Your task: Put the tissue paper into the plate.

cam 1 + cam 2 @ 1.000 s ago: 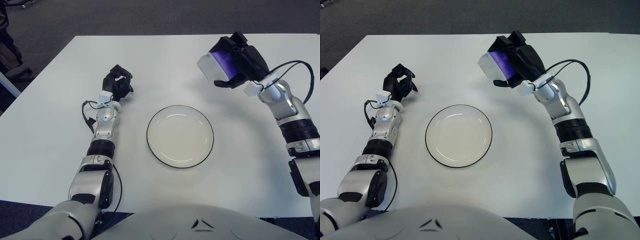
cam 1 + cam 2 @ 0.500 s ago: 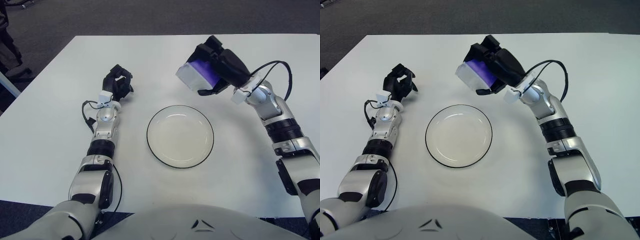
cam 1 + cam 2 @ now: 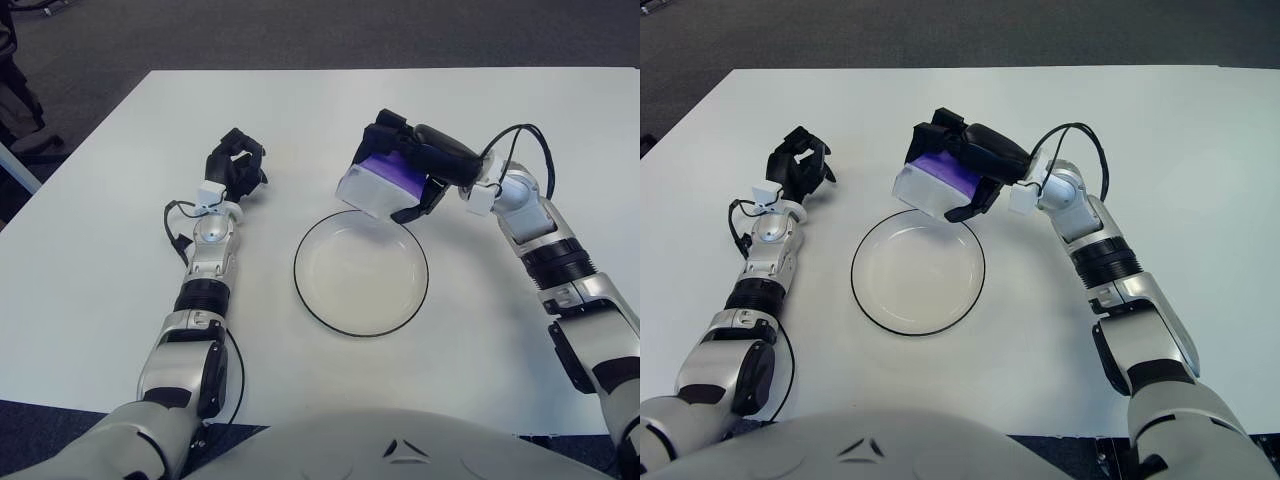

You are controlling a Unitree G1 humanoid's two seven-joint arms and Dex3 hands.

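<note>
A white round plate (image 3: 361,273) with a dark rim sits on the table in front of me. My right hand (image 3: 420,165) is shut on a tissue pack (image 3: 376,187), white with a purple top. It holds the pack tilted just above the plate's far rim. The pack also shows in the right eye view (image 3: 933,184). My left hand (image 3: 235,168) rests on the table to the left of the plate, fingers curled, holding nothing.
The white table (image 3: 100,250) spans the view, with its far edge against dark carpet (image 3: 300,30). A black cable (image 3: 520,140) loops off my right wrist.
My right hand has carried the tissue pack left and down, from the far right of the table to just above the plate's far rim. The left hand has not moved.
</note>
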